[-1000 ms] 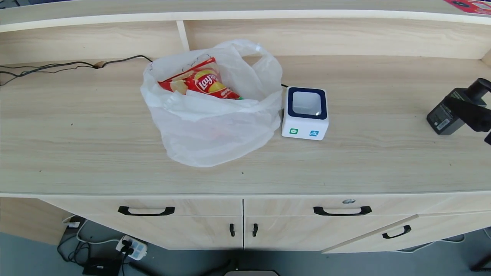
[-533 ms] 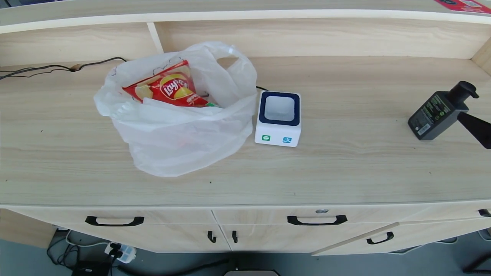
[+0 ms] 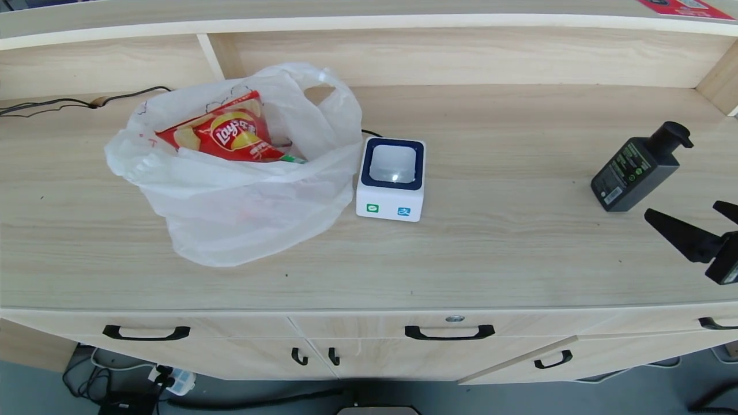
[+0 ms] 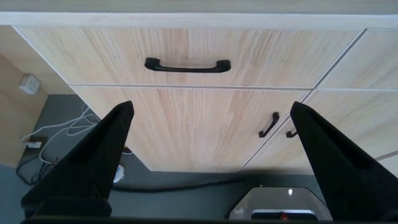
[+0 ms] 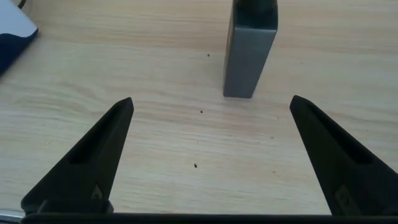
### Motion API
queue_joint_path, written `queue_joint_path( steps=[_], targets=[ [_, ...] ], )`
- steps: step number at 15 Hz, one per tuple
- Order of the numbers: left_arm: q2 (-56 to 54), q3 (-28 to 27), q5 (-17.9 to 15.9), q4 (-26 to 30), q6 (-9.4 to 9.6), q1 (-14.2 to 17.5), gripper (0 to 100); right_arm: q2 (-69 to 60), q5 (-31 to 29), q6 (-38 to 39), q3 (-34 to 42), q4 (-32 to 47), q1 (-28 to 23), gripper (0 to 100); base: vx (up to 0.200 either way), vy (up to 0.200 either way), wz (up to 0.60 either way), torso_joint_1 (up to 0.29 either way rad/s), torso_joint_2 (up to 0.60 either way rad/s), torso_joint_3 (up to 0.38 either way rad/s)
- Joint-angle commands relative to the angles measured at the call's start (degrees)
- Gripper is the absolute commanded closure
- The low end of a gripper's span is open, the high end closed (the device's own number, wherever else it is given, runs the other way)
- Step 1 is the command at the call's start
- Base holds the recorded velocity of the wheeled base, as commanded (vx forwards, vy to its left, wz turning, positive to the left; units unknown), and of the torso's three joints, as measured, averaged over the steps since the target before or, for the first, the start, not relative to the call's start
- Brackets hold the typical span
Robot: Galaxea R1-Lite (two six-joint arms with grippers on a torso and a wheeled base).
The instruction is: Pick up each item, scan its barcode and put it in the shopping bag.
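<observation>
A black pump bottle stands on the wooden counter at the right. My right gripper hovers just in front of it, open, with nothing between its fingers. In the right wrist view the bottle is straight ahead of the open gripper, apart from it. A white plastic shopping bag lies at the left with a red chips packet inside. The white and blue barcode scanner sits beside the bag. My left gripper is open below counter level, facing a drawer front.
A raised wooden shelf runs along the back of the counter. Black cables lie at the back left. Drawers and cabinet doors with black handles lie below the front edge. The scanner's corner shows in the right wrist view.
The head camera has turned to the right, so everything sits further left in the picture. My right gripper has drawn back from the bottle toward the counter's front.
</observation>
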Motion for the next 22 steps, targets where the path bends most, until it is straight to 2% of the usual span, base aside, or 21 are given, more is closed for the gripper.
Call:
queue_joint_path(
  steps=[1, 2, 4, 6, 12, 18, 22],
  targets=[
    [0.1, 0.0, 0.0, 0.0, 0.04, 0.0, 0, 5.7, 0.0, 0.3, -1.2, -3.9, 0.5, 0, 0.0, 0.0, 0.0, 0.0, 0.0, 0.0],
    [0.1, 0.0, 0.0, 0.0, 0.04, 0.0, 0, 11.3, 0.0, 0.3, -1.9, -11.3, 0.4, 0, 0.0, 0.0, 0.0, 0.0, 0.0, 0.0],
    [0.1, 0.0, 0.0, 0.0, 0.04, 0.0, 0, 19.0, -0.1, -0.2, -3.5, -20.1, -1.6, 0, 0.0, 0.0, 0.0, 0.0, 0.0, 0.0],
    [0.0, 0.0, 0.0, 0.0, -0.05, 0.0, 0, 21.7, -0.1, 0.2, -7.0, -20.4, -2.6, 0, 0.0, 0.0, 0.0, 0.0, 0.0, 0.0],
    [0.0, 0.0, 0.0, 0.0, -0.05, 0.0, 0, 26.0, 0.2, 0.8, -10.9, -20.6, -5.1, 0, 0.0, 0.0, 0.0, 0.0, 0.0, 0.0],
    [0.1, 0.0, 0.0, 0.0, -0.05, 0.0, 0, 30.2, 0.2, 1.5, -14.1, -21.4, -4.6, 0, 0.0, 0.0, 0.0, 0.0, 0.0, 0.0],
    [0.0, 0.0, 0.0, 0.0, -0.13, 0.0, 0, 34.0, 0.3, 1.6, -16.9, -26.0, -3.8, 0, 0.0, 0.0, 0.0, 0.0, 0.0, 0.0]
  ],
)
